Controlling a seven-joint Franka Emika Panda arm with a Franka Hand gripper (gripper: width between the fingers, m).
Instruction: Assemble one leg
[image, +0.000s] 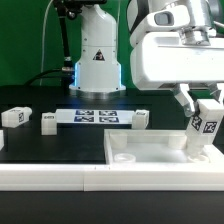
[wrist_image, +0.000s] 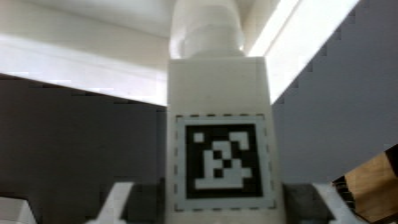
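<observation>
Gripper (image: 204, 108) is pinching the leg (image: 206, 126) between its two fingers, gripping it from both sides at the exterior view's right. The leg is hanging directly below the gripper, standing nearly upright with a slight tilt, its black-and-white tag facing the exterior camera. Its lower end is reaching down to the right part of the white panel (image: 150, 148), which is lying flat on the black table (image: 40, 145); whether the end is touching the panel cannot be told.

In the wrist view the leg (wrist_image: 217, 110) is filling the middle, showing its tag, with a round peg (wrist_image: 210, 30) projecting from its far end and one of the fingers (wrist_image: 118, 203) sitting at each side.

Further back, the marker board (image: 95, 117) is lying on the table. Two small white posts, the first post (image: 12, 117) and the second post (image: 48, 121), are resting on its exterior-view left, and the third post (image: 140, 119) is sitting just beside its right end
</observation>
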